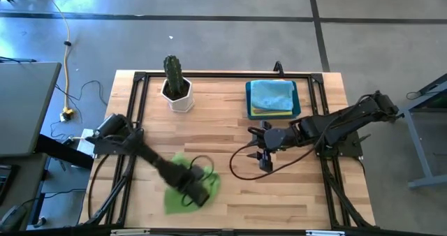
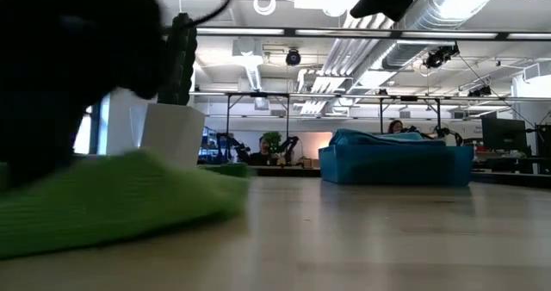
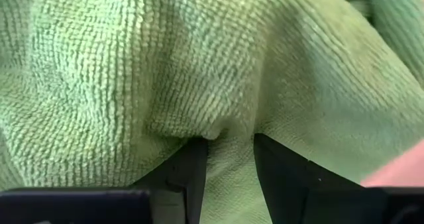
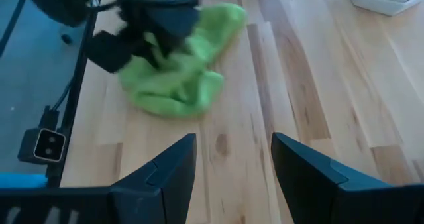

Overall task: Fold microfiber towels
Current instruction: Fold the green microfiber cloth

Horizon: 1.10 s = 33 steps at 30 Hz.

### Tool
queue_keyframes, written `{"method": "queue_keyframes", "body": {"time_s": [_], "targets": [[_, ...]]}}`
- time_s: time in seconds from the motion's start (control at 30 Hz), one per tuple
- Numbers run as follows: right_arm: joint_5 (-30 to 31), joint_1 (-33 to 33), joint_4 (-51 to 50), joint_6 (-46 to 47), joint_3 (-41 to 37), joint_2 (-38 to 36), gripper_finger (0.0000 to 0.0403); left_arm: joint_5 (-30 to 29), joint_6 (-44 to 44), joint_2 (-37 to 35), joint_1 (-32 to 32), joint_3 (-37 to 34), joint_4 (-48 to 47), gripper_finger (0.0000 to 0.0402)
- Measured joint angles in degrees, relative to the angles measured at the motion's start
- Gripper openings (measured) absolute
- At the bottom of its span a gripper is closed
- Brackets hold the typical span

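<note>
From above, the left tool (image 1: 198,187) sits over the lime green towel (image 1: 174,197) and covers its middle, so how the cloth lies beneath is hidden. In the left wrist view the towel fills the frame and runs off every edge; a pink patch (image 3: 397,171) at the lower right is too cropped to identify. Low down, a dark blurred mass (image 2: 60,76) blocks the upper left and the left edge of the cactus (image 2: 179,58). In the blue bin (image 1: 273,98), the light blue towel (image 1: 272,93) covers all but an edge of a yellow one.
</note>
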Motion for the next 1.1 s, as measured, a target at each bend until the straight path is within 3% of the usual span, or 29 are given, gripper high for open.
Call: {"method": "queue_keyframes", "body": {"time_s": [0.33,0.57,0.67,0.87,1.1], "targets": [[-0.02,0.22,-0.08,-0.65,0.0,0.0,0.019,-10.68,22.88,0.57,16.48,-0.34,11.57,0.0117],[3.39,0.15,-1.91,-0.9,0.0,0.0,0.019,-16.88,33.47,0.29,23.16,-0.35,15.24,0.0117],[4.88,0.14,-3.51,-4.0,0.0,0.0,0.019,-16.52,39.68,-1.62,23.0,0.38,16.57,0.0117],[7.56,-0.69,-5.62,-9.83,-0.17,0.31,0.019,-10.05,51.98,-5.74,17.96,5.16,15.01,0.0117],[7.68,-6.36,-4.41,-13.49,-5.56,2.7,0.019,-9.42,58.23,-5.71,10.46,5.13,2.85,0.0117]]}}
